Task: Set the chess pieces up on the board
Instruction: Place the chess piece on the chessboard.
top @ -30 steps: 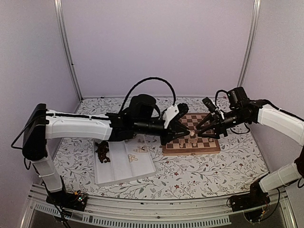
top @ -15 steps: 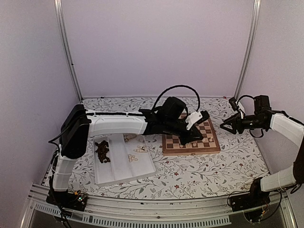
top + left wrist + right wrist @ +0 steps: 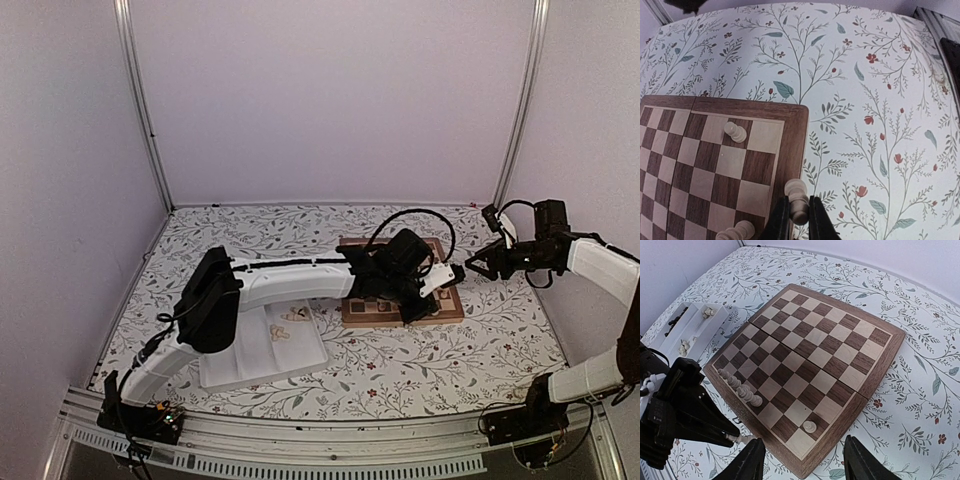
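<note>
Tray (image 3: 262,362) sits at left. The left gripper (image 3: 799,220), stretched across, pinches a cream piece (image 3: 797,194), its long axis in line with the fingers and one end poking past the tips over the board (image 3: 812,347) rim near a corner; can't tell which end leads. On the board, a cream row (image 3: 740,387) stands along one edge with a lone pawn (image 3: 810,426) apart, and the right gripper (image 3: 478,268) is spread wide and empty, just right of the board.

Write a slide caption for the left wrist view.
Left hand grips a cream chess piece at the board edge; another cream piece stands on a nearby square.
</note>
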Available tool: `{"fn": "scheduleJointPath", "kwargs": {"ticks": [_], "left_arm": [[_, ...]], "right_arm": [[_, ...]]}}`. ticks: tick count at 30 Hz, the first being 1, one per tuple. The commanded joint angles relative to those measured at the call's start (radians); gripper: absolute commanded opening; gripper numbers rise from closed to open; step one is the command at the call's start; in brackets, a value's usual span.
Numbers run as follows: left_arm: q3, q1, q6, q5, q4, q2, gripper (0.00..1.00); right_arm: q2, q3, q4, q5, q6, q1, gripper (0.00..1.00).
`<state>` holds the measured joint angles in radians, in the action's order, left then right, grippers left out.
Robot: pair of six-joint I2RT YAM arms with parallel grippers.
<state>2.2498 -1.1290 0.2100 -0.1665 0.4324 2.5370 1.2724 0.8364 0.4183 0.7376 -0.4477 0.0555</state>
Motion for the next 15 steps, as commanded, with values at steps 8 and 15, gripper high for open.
{"fn": "scheduleJointPath", "kwargs": {"ticks": [8,15], "left_arm": [[0.084,-0.026,0.087,0.163,0.081,0.06,0.05],[0.114,-0.033,0.104,0.21,0.084,0.093,0.1]], "right_arm": [[0.008,0.009,-0.006,-0.002,0.0,0.002,0.57],[0.013,0.012,0.004,0.012,-0.005,0.003,0.57]]}}
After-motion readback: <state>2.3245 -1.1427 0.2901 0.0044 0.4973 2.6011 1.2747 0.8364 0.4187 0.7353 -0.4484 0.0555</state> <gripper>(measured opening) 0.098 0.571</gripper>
